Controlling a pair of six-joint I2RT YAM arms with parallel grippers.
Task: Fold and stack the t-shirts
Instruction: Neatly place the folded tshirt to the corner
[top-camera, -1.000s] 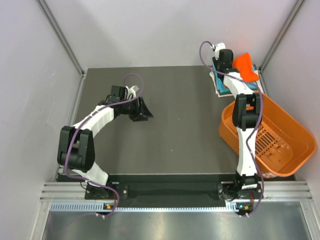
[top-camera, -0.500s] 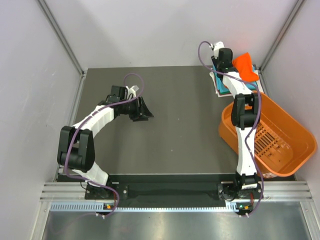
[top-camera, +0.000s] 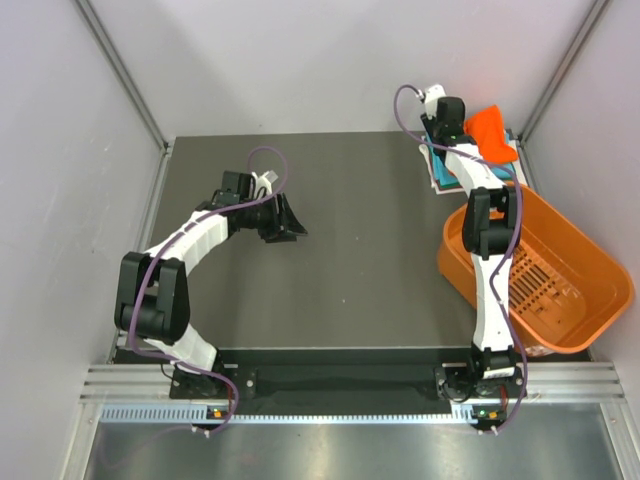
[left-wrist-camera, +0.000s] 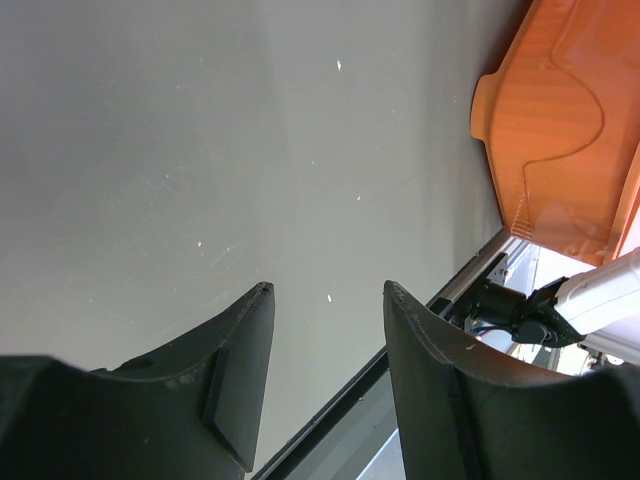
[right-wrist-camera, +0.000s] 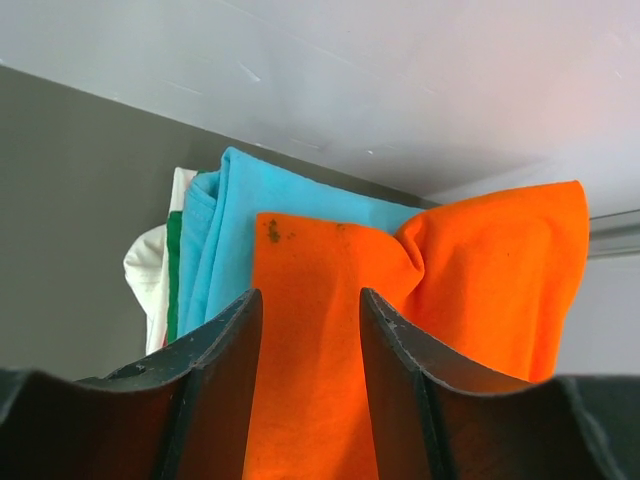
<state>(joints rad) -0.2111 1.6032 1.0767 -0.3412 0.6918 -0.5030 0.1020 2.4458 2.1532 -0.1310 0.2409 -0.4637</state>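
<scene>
The t-shirts are stacked at the table's back right corner. A bright orange t-shirt (top-camera: 492, 133) (right-wrist-camera: 480, 270) lies rumpled on top of a folded turquoise one (top-camera: 440, 165) (right-wrist-camera: 225, 230), with white cloth (right-wrist-camera: 150, 275) beneath. My right gripper (top-camera: 455, 122) (right-wrist-camera: 310, 295) hovers at this stack, open, with orange cloth showing beyond the gap and spreading wider than both fingers. My left gripper (top-camera: 290, 224) (left-wrist-camera: 328, 290) stands open over bare table left of centre, nothing between its fingers.
An orange slotted plastic basket (top-camera: 560, 250) (left-wrist-camera: 560, 110) sits tilted at the table's right edge, beside the right arm. The dark table (top-camera: 370, 230) is enclosed by grey walls at the back and sides. Its near edge shows in the left wrist view.
</scene>
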